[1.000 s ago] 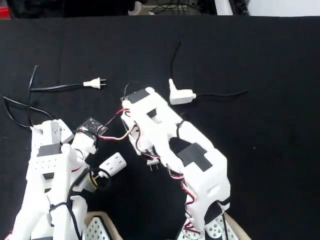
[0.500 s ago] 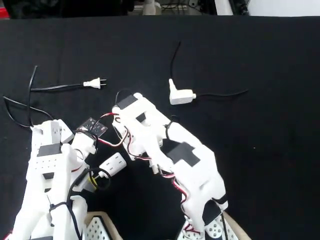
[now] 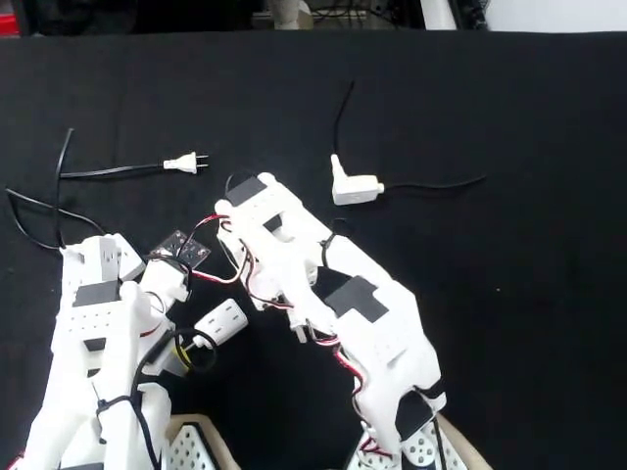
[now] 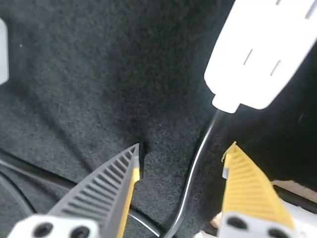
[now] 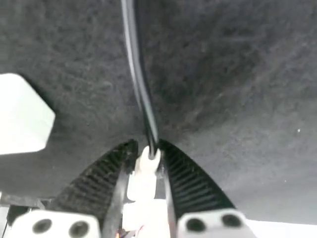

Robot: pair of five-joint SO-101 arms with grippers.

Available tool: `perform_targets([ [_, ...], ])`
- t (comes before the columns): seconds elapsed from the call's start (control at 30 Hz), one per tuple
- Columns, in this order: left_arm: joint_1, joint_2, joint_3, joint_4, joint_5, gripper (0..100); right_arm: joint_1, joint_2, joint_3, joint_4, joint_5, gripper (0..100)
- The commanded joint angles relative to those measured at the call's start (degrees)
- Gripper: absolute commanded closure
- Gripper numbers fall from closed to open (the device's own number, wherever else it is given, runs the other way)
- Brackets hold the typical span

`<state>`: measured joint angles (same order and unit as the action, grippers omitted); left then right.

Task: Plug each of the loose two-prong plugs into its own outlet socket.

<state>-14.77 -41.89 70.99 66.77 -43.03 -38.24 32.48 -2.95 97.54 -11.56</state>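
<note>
We see the right hand [image 5: 146,147] clamped on a white two-prong plug [image 5: 142,176] over the black worktop [image 3: 509,117]. The left hand [image 4: 184,146], fingers [image 4: 106,188] apart, straddles the cord [image 4: 198,163] of a white outlet socket [image 4: 262,49] near the worktop's near edge. A second plug [image 3: 184,163] lies toward the left edge, a second socket [image 3: 355,186] near mid-worktop.

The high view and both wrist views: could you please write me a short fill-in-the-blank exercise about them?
The right gripper is ____ on a small white two-prong plug. The left gripper is ____, with the black cord of a white slotted outlet block between its fingers. A second white plug lies loose on the ____ cloth table.
Missing words: shut; open; black.
</note>
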Motion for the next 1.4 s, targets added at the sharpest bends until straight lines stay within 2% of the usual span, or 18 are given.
perform_targets([
  [0.0,-0.66,-0.88,-0.57,-0.70,-0.35,73,0.00,-0.22,-2.77,1.85,-0.70,95.9],
  [0.13,-0.66,-0.88,-0.48,-0.70,-0.26,73,0.00,-0.13,-2.77,2.11,-0.70,95.5],
  [0.33,-0.66,-0.88,-0.48,-0.70,-0.26,73,0.00,-0.04,-2.24,2.11,-0.70,83.2],
  [0.67,-0.66,-0.88,-0.48,-0.70,-0.26,73,0.00,-0.04,-2.33,1.93,-0.70,87.7],
  [0.83,-0.66,-0.88,-0.48,-0.70,-0.26,73,0.00,1.27,-2.68,1.85,-0.70,98.1],
  [1.03,-0.66,-0.88,-0.48,-0.70,-0.26,73,0.09,4.70,-4.35,1.93,-0.35,98.6],
  [1.17,-0.66,-0.88,-0.48,-0.70,-0.26,73,1.05,0.92,-4.88,1.58,0.62,98.6],
  [1.37,-0.66,-0.88,-0.57,-0.70,-0.26,73,0.97,-13.14,-0.75,1.58,0.70,98.6],
])
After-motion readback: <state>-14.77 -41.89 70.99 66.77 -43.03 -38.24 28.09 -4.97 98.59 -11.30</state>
